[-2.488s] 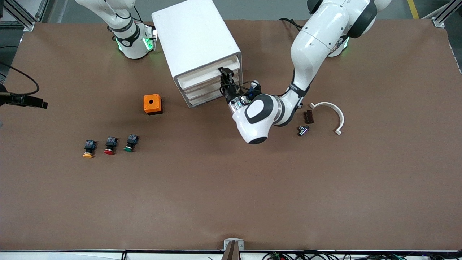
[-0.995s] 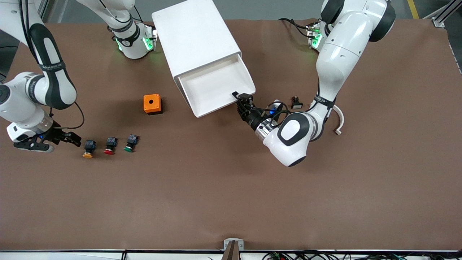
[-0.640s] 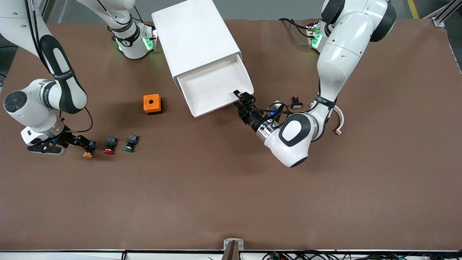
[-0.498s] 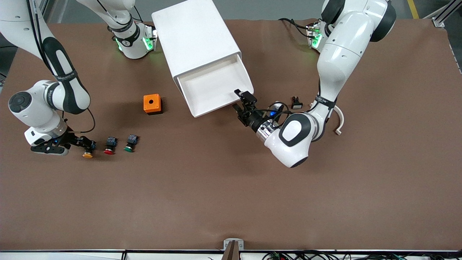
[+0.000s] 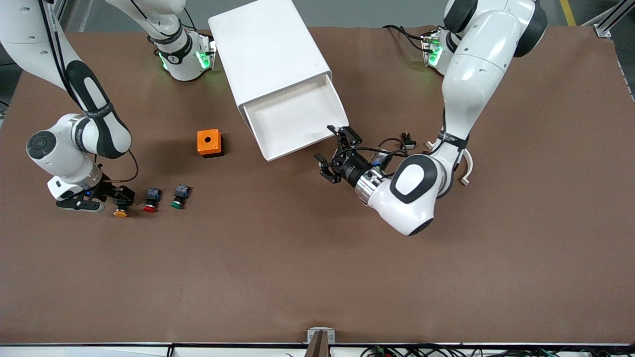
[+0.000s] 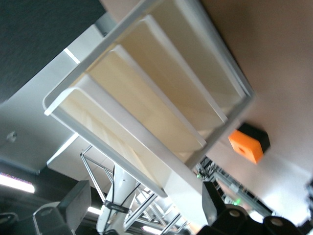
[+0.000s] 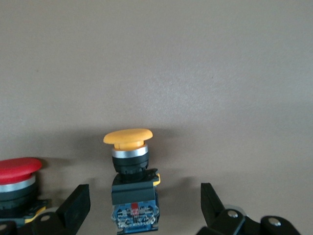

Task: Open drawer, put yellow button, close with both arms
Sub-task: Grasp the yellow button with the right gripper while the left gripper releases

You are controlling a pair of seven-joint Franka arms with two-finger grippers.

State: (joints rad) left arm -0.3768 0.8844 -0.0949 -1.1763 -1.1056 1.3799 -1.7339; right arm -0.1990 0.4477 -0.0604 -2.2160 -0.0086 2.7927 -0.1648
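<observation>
The drawer (image 5: 295, 116) stands pulled out of the white cabinet (image 5: 268, 54), and its tray is empty. My left gripper (image 5: 336, 152) is open and holds nothing, just off the drawer's front corner at the left arm's end. In the left wrist view the drawer (image 6: 98, 127) shows past the left gripper (image 6: 144, 210). The yellow button (image 5: 120, 212) lies on the table toward the right arm's end. My right gripper (image 5: 121, 198) is open with a finger on each side of the button's black-blue body. In the right wrist view the button (image 7: 128, 138) lies between the spread fingers (image 7: 76, 205) of the right gripper (image 7: 144, 208), untouched.
A red button (image 5: 150, 198) and a green button (image 5: 179, 195) lie in a row beside the yellow one. An orange box (image 5: 209, 142) sits beside the cabinet. A white curved piece (image 5: 459, 153) and a small black part (image 5: 408, 140) lie near the left arm.
The left gripper has let go of the drawer's front edge, opened wide and drawn back from it. The right gripper has come down until it straddles the yellow button.
</observation>
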